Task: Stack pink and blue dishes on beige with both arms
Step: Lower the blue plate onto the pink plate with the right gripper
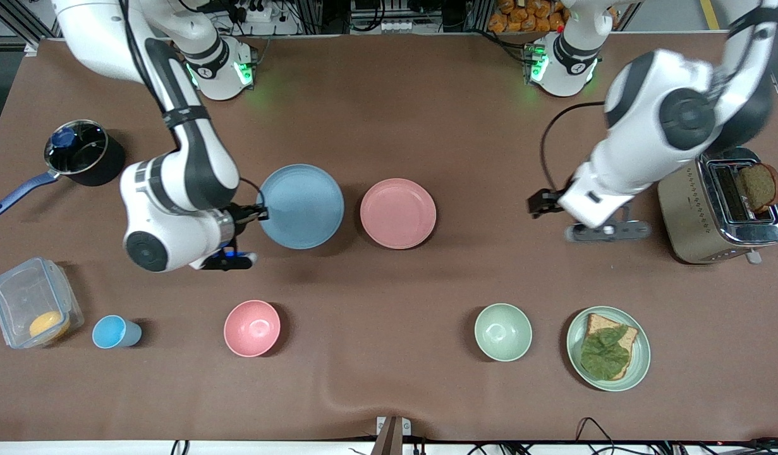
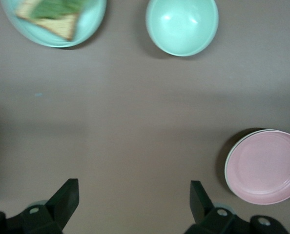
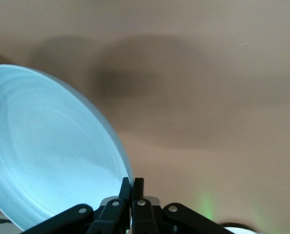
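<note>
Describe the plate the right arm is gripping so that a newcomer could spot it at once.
Start at the right arm's end effector, shut on a rim. The blue plate it pinches sits lifted and tilted, beside the pink plate. Flat and light blue, unlike the small blue cup nearer the front camera.

Light blue plate (image 1: 302, 205), pale pink plate (image 1: 398, 213), plain brown table (image 1: 389, 126), pale green bowl (image 1: 503, 332).

blue plate (image 1: 302, 206) — lifted, tilted, rim pinched | pink plate (image 1: 398, 213) — flat atop beige plate (image 2: 229, 161)
</note>
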Controlling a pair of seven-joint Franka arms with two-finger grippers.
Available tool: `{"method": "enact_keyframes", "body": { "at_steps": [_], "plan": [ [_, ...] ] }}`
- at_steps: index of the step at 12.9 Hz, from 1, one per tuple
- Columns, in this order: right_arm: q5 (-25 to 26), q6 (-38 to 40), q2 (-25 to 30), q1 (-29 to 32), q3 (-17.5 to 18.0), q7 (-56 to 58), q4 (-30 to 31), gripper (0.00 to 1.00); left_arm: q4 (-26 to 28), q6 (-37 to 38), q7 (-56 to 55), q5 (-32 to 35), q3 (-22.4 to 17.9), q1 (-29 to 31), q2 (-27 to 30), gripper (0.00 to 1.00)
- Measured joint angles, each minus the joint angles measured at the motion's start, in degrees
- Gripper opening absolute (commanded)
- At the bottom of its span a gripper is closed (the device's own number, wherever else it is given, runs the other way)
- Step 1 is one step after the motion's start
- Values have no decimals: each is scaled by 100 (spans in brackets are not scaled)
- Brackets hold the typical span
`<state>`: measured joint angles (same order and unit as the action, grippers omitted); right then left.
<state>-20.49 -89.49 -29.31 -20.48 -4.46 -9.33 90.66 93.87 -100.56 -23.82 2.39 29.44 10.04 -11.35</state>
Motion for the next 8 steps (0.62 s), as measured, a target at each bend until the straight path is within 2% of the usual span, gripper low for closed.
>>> {"method": "enact_keyframes", "body": {
  "at_steps": [1,3,8],
  "plan": [
    [-164,-2,-33,-122,1,-89,-1,0,-349,421,0,14,-2,138,11,100],
    [-440,-90,-170,-388,2,-278,-2,0,-767,755,35,24,-1,351,71,100],
    [-904,-963,-590,-1069,1,-623,-51,0,-901,828,866,279,-44,582,473,100]
  ]
}}
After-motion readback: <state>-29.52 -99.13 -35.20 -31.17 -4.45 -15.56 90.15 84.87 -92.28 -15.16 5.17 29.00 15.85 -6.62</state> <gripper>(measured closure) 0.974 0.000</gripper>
